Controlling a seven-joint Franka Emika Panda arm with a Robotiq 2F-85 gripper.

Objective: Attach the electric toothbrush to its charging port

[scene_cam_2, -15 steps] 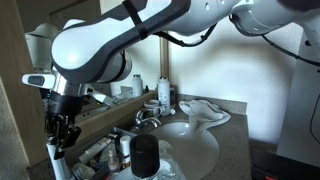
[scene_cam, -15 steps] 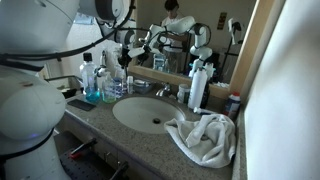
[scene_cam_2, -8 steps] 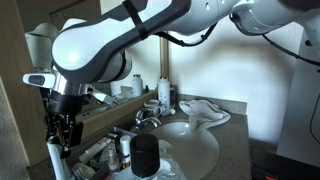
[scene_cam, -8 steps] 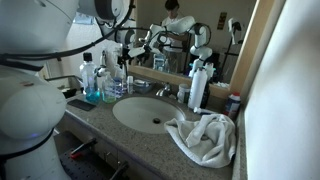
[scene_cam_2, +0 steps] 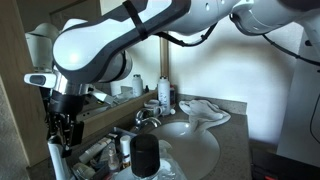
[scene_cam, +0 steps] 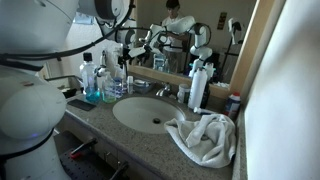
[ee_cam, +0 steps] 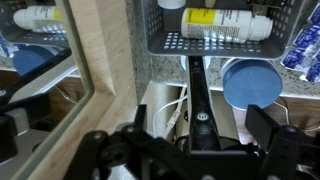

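Note:
In the wrist view the black electric toothbrush [ee_cam: 195,100] runs straight up the middle, its button facing the camera. It lies over the white charging port [ee_cam: 160,108], whose white cable curls beside it. My gripper [ee_cam: 195,142] is open, with the handle between the spread jaws and a gap on each side; the right finger [ee_cam: 268,135] stands clear of it. The brush's lower end is hidden behind the gripper body. In both exterior views the gripper [scene_cam_2: 62,132] [scene_cam: 126,62] hangs over the back corner of the counter beside the mirror.
A plastic basket [ee_cam: 165,42] holding tubes sits just beyond the toothbrush, a blue round lid [ee_cam: 252,85] to its right, and the wooden mirror frame [ee_cam: 100,50] to its left. On the counter are a sink [scene_cam: 150,112], faucet [scene_cam: 165,90], blue bottle [scene_cam: 92,92], white bottle [scene_cam: 197,85] and crumpled towel [scene_cam: 205,135].
The jaws have spread apart and let go of the toothbrush handle. The arm itself has hardly moved.

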